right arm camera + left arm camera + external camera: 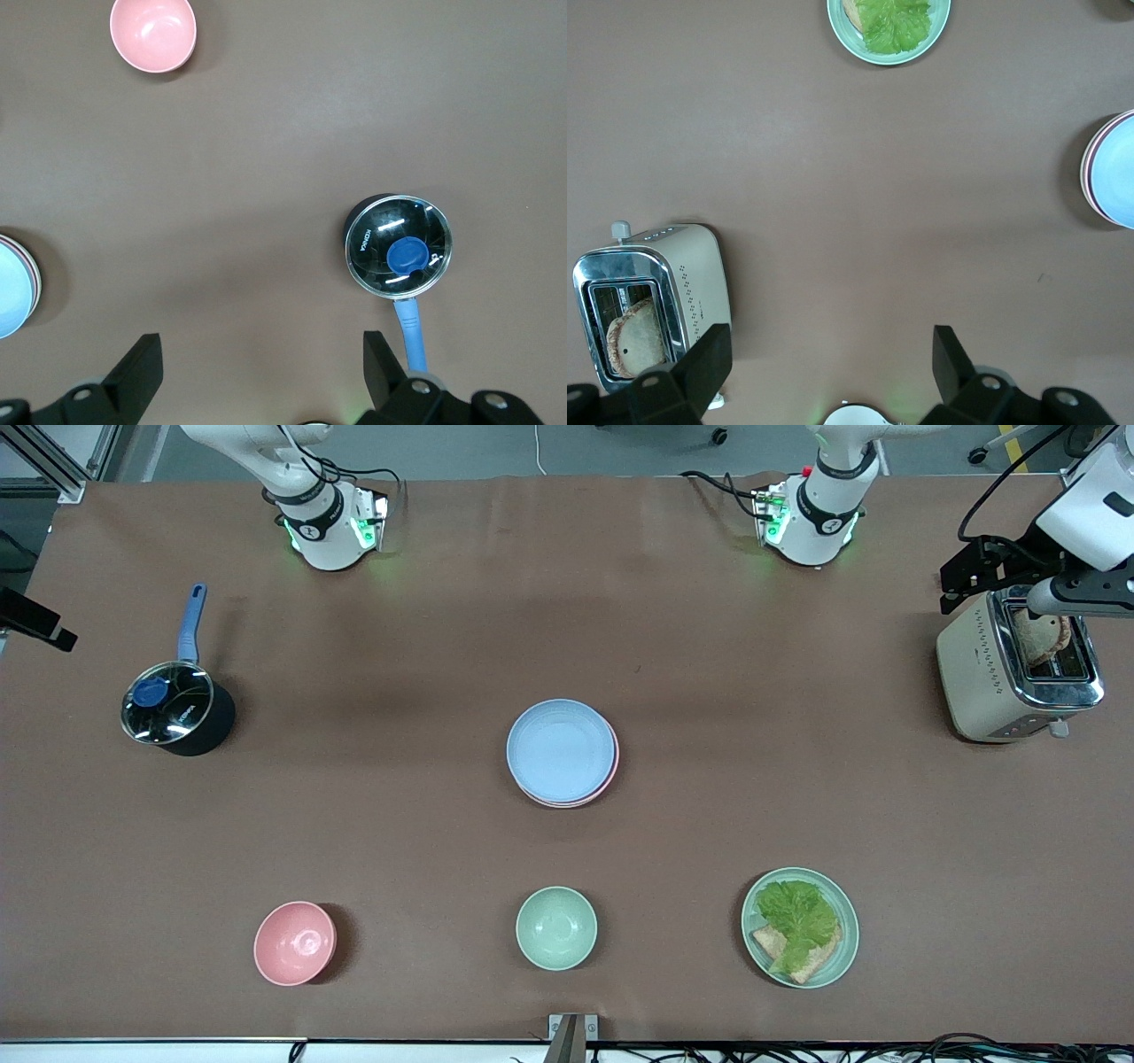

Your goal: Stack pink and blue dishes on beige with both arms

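The pale blue plate (560,748) lies on top of a stack in the middle of the table. Under it the pink plate (612,767) shows only as a thin rim. The beige plate is hidden beneath them. The left wrist view catches the stack's blue plate (1121,164) at its edge, and so does the right wrist view, blue plate (9,297). My left gripper (828,372) hangs open and empty high beside the toaster. My right gripper (261,376) hangs open and empty high beside the pot. Both are well away from the stack.
A toaster (983,664) with bread in it stands at the left arm's end. A lidded black pot (177,708) with a blue handle stands at the right arm's end. Nearer the front camera sit a pink bowl (295,943), a mint bowl (556,927) and a mint plate (848,921) with lettuce and bread.
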